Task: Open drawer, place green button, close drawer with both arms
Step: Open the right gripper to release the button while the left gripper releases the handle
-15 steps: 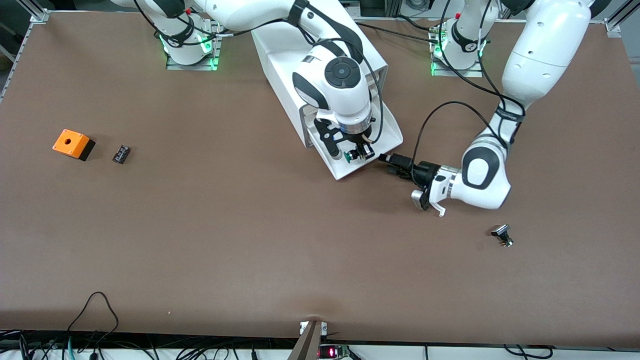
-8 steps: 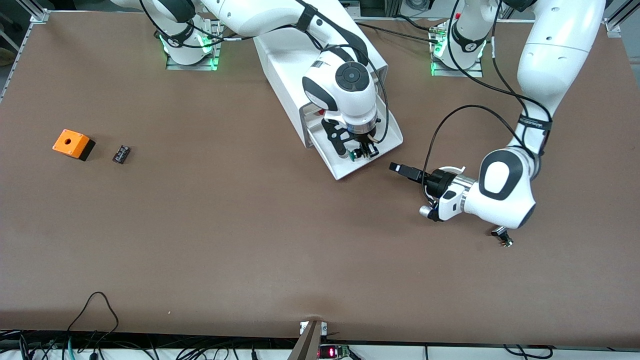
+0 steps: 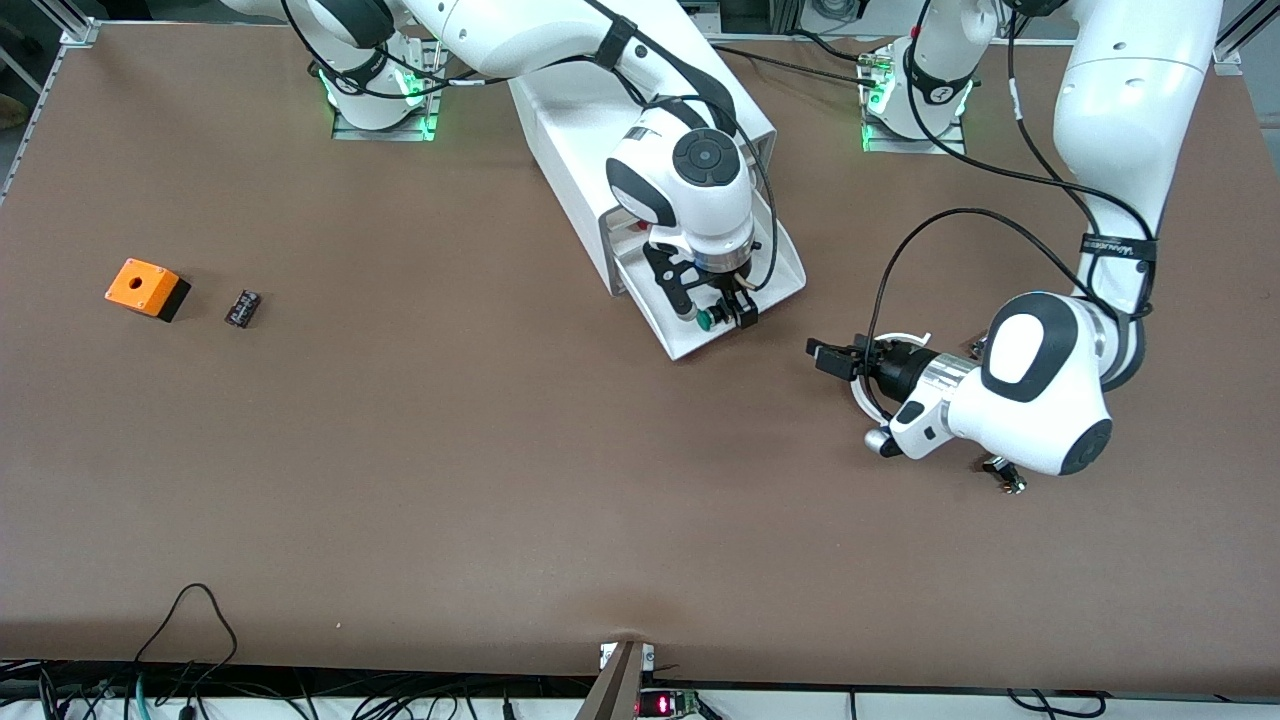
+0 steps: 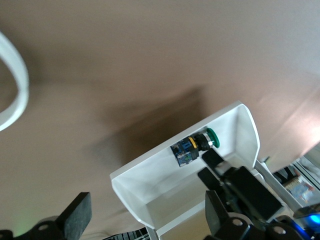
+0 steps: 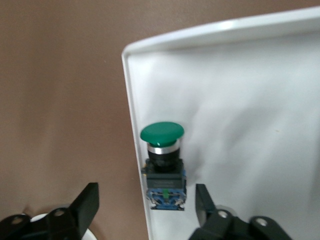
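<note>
Now the right pincer (image 3: 716, 312) hangs with fingers spread just above the button (image 5: 162, 167), lying loose in the pulled-out drawer (image 3: 690, 345). Beside it, over the desk (image 3: 500, 480), the left pincer (image 3: 822, 357) draws back, gaping. The drawer looks light, stiff and slippery; push its flat front.

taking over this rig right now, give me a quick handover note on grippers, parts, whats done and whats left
Right gripper: open, over the pulled-out drawer, fingers either side of the button, not gripping it.
Left gripper: open, empty, over bare table beside the drawer, toward the left arm's end; this arm is drawing back.
Button: lying in the drawer against its front corner, green cap at the wall.
Drawer: bottom one of the white cabinet, open.
Done: drawer opened, button placed inside.
Left: lift the right gripper clear, then push the drawer shut.
Not part of the job: orange box and small black part toward the right arm's end; a small metal part by the left arm.
</note>
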`<state>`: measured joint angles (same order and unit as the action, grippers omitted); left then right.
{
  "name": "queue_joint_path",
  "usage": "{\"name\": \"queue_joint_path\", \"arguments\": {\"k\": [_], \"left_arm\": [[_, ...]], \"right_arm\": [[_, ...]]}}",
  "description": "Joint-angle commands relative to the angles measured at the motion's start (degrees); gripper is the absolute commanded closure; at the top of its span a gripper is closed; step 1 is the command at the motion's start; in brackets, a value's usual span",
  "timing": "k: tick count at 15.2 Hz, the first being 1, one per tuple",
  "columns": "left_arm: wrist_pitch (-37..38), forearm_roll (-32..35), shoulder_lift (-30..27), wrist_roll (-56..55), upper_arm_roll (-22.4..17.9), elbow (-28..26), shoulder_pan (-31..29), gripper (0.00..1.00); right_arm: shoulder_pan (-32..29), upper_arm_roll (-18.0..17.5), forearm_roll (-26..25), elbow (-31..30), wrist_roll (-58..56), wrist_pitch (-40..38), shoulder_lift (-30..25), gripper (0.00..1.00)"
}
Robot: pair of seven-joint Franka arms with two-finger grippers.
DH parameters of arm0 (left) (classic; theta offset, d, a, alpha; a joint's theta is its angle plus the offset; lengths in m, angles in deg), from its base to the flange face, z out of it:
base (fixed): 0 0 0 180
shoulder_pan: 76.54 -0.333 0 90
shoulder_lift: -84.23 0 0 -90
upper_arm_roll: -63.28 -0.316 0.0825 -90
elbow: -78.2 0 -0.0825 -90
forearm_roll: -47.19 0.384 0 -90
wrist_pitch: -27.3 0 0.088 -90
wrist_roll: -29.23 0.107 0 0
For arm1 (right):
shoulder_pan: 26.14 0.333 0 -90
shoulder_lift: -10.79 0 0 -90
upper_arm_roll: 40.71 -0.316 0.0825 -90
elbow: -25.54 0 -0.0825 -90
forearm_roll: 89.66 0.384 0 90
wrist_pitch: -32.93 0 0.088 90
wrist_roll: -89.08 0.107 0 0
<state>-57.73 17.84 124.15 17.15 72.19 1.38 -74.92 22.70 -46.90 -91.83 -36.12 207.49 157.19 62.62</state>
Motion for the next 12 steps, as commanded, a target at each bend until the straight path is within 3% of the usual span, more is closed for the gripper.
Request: {"name": "queue_joint_path", "arguments": {"k": [1,2,4,5,10,12], "left_arm": [[5.0,6.3,-0.2,-6.6,-0.2,6.8,0.3,0.0],[6.4,9.5,-0.2,-8.6,-0.1,8.7,0.3,0.0],[7.0,21.3,-0.5,-8.8,0.5,13.3,1.4,0.0],[7.7,23.8,-0.5,-8.7,0.6,15.4,1.2,0.0],[7.7,24.2,-0.2,-8.7,0.1,15.7,1.0,0.0],[3.2,24.9,-0.3,-10.0,-0.1,14.5,2.2,0.0]], "right_arm": [[-0.2,2.6,-1.1,1.5,0.4,-3.2,-1.1,0.0],[-0.4,4.2,-1.0,1.5,-1.2,-4.2,-2.8,0.0],[-3.2,4.0,-0.4,1.5,-6.6,-7.5,-4.7,0.0],[-5.0,3.7,-0.3,1.5,-8.8,-8.8,-6.0,0.0],[-13.0,4.0,4.7,1.3,-24.9,-14.3,-12.0,0.0],[-16.6,4.1,6.2,0.9,-30.3,-15.4,-13.8,0.0]]}}
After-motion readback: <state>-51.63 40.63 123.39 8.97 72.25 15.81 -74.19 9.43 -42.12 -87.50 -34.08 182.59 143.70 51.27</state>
